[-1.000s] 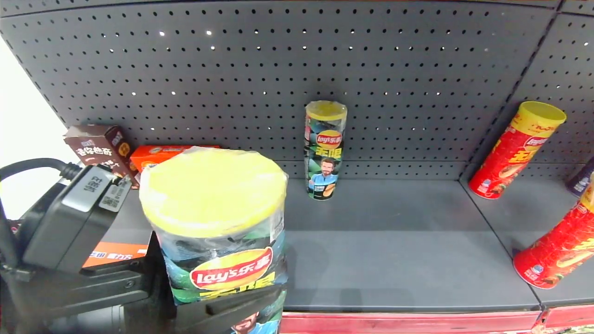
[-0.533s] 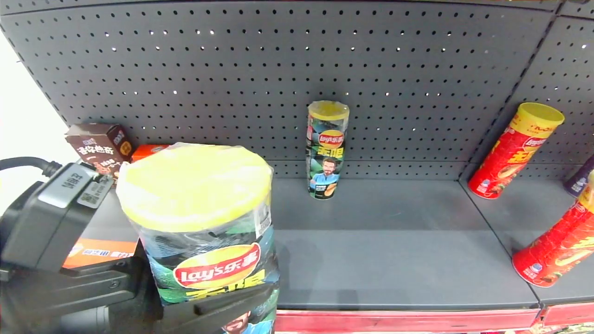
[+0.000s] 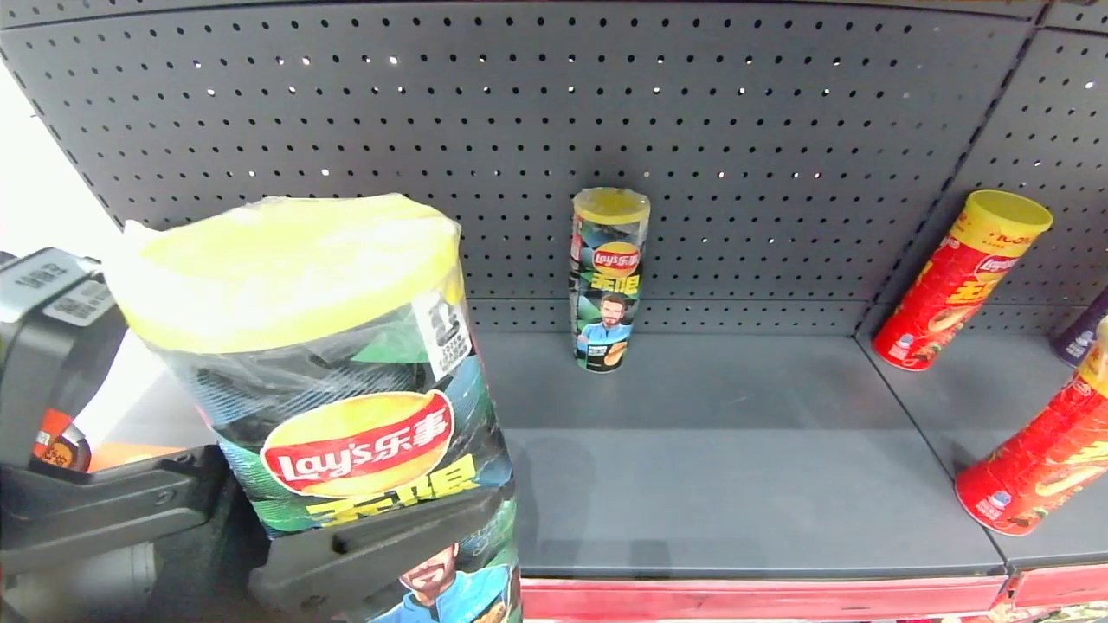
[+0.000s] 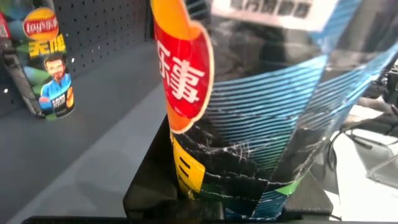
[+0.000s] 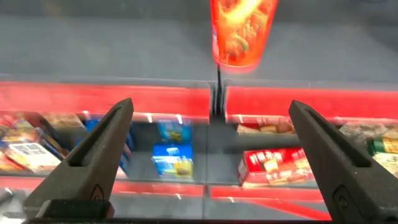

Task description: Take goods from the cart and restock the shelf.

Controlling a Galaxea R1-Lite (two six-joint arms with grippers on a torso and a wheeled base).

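Note:
My left gripper point(image 3: 251, 541) is shut on a chip can point(image 3: 320, 363) with a yellow lid and a green-black label, held upright at the shelf's front left, close to the head camera. In the left wrist view the held can point(image 4: 249, 112) stands between the jaws. A matching can point(image 3: 609, 279) stands upright at the back middle of the grey shelf point(image 3: 736, 450), also seen as the far can point(image 4: 50, 68). My right gripper point(image 5: 214, 168) is open and holds nothing, in front of the shelf's red front rail point(image 5: 149, 99), below a red can point(image 5: 242, 31).
Two red cans point(image 3: 961, 279) point(image 3: 1034, 463) lean on the shelf's right section, with a purple can point(image 3: 1082, 337) at the far right edge. A pegboard point(image 3: 692, 130) backs the shelf. An orange box point(image 3: 61, 446) peeks out behind my left gripper. Packaged goods point(image 5: 267, 167) fill the lower shelf.
My left gripper has lifted the held can up and to the left in the head view, and it now hides the brown and orange boxes. The shelf cans have not moved.

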